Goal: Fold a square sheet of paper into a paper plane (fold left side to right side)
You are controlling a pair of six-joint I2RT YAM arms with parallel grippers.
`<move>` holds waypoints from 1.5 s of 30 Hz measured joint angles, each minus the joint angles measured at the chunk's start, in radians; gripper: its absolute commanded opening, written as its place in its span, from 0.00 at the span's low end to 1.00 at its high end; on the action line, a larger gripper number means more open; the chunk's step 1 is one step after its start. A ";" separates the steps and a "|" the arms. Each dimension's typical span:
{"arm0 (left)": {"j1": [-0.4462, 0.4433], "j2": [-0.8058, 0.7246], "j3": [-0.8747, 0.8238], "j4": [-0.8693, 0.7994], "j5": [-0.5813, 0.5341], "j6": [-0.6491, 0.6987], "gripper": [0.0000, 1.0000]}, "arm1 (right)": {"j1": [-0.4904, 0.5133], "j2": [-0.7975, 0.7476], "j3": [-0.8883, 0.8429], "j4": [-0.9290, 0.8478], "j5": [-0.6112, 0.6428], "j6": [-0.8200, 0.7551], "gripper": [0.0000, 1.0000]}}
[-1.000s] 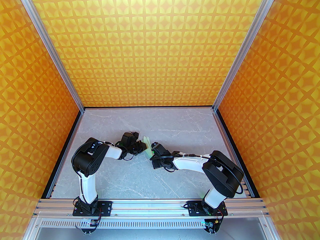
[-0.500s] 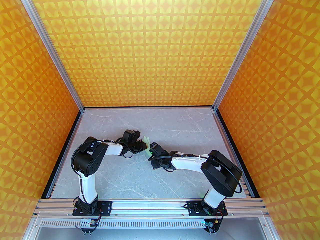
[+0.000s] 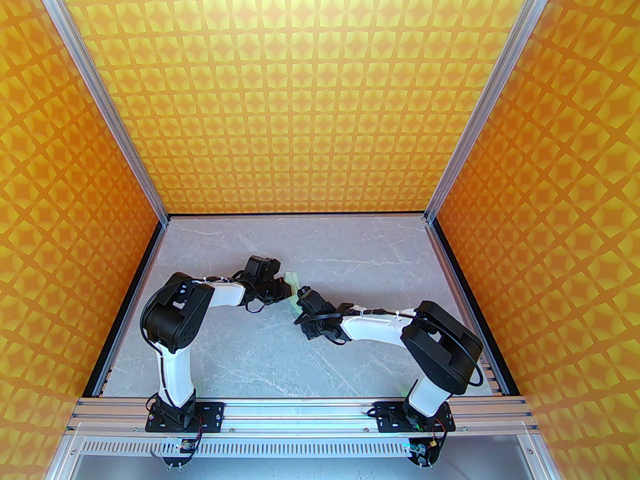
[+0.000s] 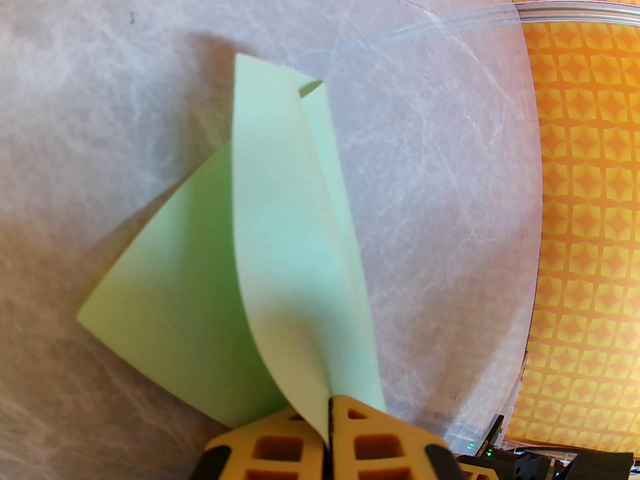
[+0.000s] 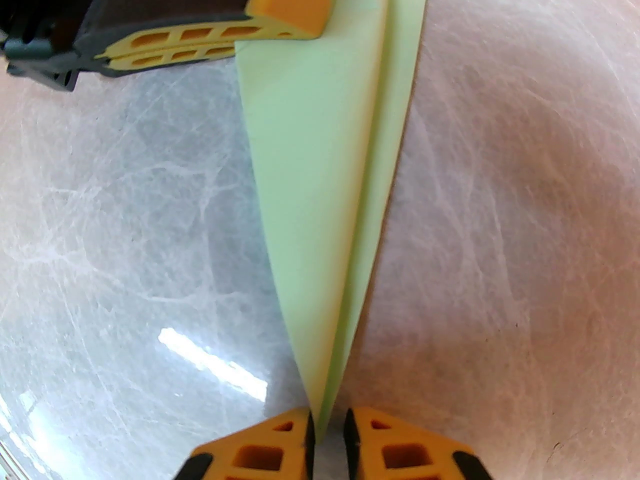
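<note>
The paper plane (image 3: 293, 284) is a slim, pale mint-green folded dart on the grey table between my two arms. In the left wrist view the paper plane (image 4: 280, 248) stretches away from my left gripper (image 4: 329, 420), which is shut on a raised flap of it. My left gripper (image 3: 286, 288) holds it from the left side. In the right wrist view the paper plane (image 5: 325, 168) narrows to a point that sits between the fingers of my right gripper (image 5: 329, 435). Those jaws stand slightly apart, with a gap beside the tip. The left gripper (image 5: 280, 33) pinches the wide end at top left.
The grey marble-patterned table (image 3: 360, 263) stretches beyond and around the arms. Orange patterned walls (image 3: 310, 118) enclose it at the back and on both sides. An aluminium rail (image 3: 300, 410) runs along the near edge at the arm bases.
My right gripper's jaws have parted a little around the plane's tip. Both wrists have drifted slightly farther back and left. The left gripper keeps its grip.
</note>
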 measured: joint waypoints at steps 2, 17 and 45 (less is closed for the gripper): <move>0.000 0.000 0.000 0.000 0.000 0.002 0.10 | 0.003 0.000 0.001 -0.002 0.000 -0.010 0.23; 0.001 0.006 0.000 0.004 0.000 0.014 0.09 | -0.069 -0.159 -0.087 0.035 -0.130 0.060 0.15; 0.001 0.006 -0.001 0.007 0.002 0.013 0.09 | -0.281 0.056 -0.321 0.843 -0.623 0.607 0.01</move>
